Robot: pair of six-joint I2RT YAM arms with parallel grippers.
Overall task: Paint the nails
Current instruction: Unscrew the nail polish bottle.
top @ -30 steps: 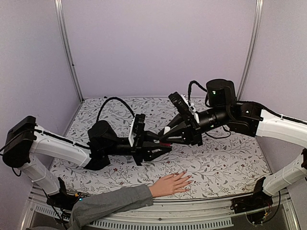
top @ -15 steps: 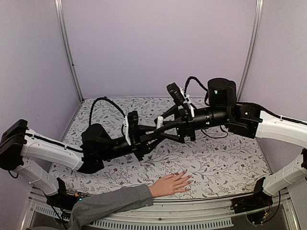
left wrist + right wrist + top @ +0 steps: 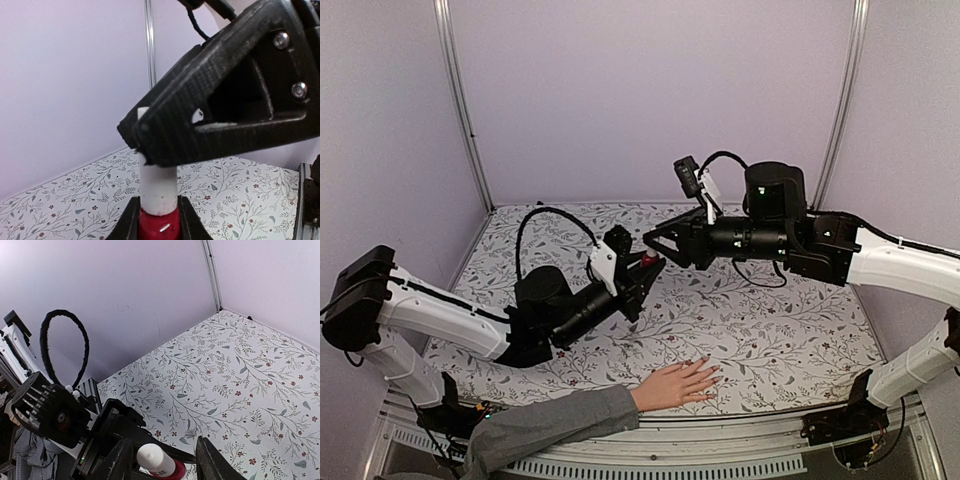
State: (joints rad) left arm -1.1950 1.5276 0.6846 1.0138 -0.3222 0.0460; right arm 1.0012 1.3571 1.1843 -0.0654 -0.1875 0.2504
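The nails are at the fingertips of a pale hand that lies flat on the near edge of the floral table, its grey sleeve trailing left. They are too small to judge their colour. Above and beyond the hand, well apart from it, the left gripper is clamped on a small red bottle with a white cap. The right gripper meets it from the right with its jaws parted to either side of the cap, gripping nothing.
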